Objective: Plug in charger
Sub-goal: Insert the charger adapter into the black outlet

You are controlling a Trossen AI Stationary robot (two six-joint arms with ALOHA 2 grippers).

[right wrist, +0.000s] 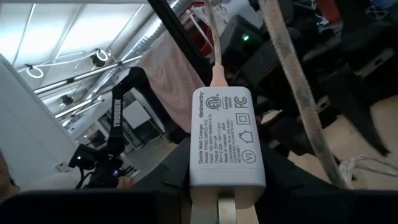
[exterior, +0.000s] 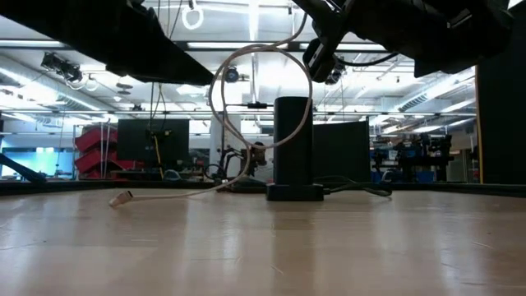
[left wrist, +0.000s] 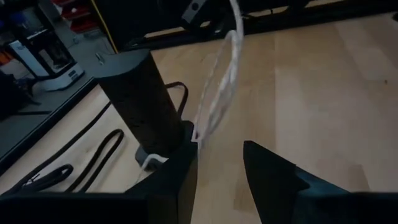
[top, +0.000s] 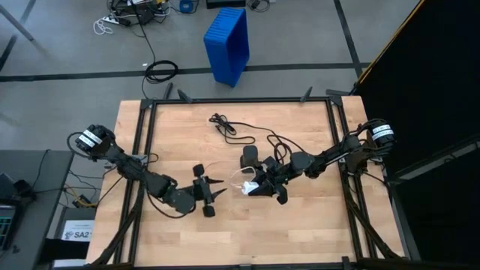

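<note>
I see the wooden bench (top: pixel 300 225) with a tall black power tower (exterior: pixel 292 144) standing on it near the middle. My right gripper (top: pixel 259 184) is up in the air beside the tower, closed on the white charger (right wrist: pixel 224 140). Its pale cable (exterior: pixel 246 90) loops up and then lies along the bench. My left gripper (top: pixel 206 191) moves close by, partly open and holding nothing. I think I am holding the charger still. Next I must line its prongs up with a socket and push.

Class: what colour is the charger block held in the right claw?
White charger block, grey print; right wrist view.
</note>
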